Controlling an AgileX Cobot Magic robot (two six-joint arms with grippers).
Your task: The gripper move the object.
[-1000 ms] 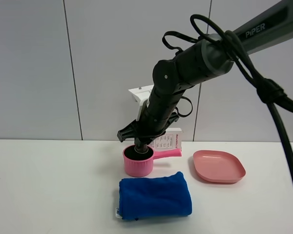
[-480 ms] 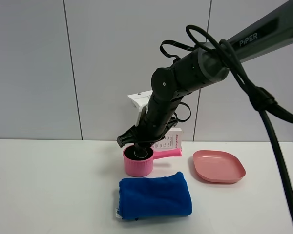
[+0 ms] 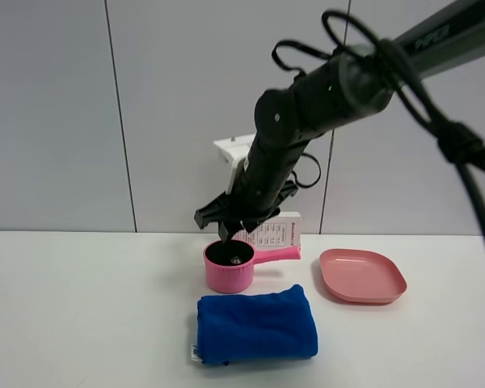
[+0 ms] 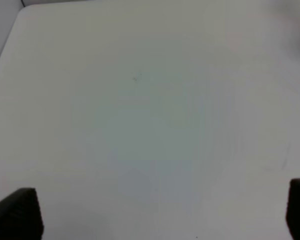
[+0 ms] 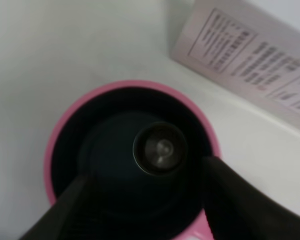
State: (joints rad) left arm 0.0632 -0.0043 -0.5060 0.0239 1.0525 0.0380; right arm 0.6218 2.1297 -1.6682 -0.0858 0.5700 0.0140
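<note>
The object, a small grey-brown capsule (image 5: 160, 148) with a silvery top, sits inside the pink saucepan (image 5: 52, 145), free of the fingers. In the exterior high view it shows as a small grey spot (image 3: 235, 259) in the pot (image 3: 229, 279). My right gripper (image 3: 230, 233) hangs just above the pot's rim, open and empty; in the right wrist view (image 5: 150, 210) its dark fingers (image 5: 65, 210) stand either side of the capsule. My left gripper (image 4: 157, 215) is open over bare white table, and its arm is out of the exterior high view.
A folded blue towel (image 3: 257, 325) lies in front of the saucepan. A pink plate (image 3: 362, 275) sits to the right. A white printed box (image 3: 280, 234) stands behind the pot handle and also shows in the right wrist view (image 5: 250, 60). A grey wall backs the table.
My right gripper has risen from inside the saucepan to just above its rim. The capsule now lies uncovered in the pot.
</note>
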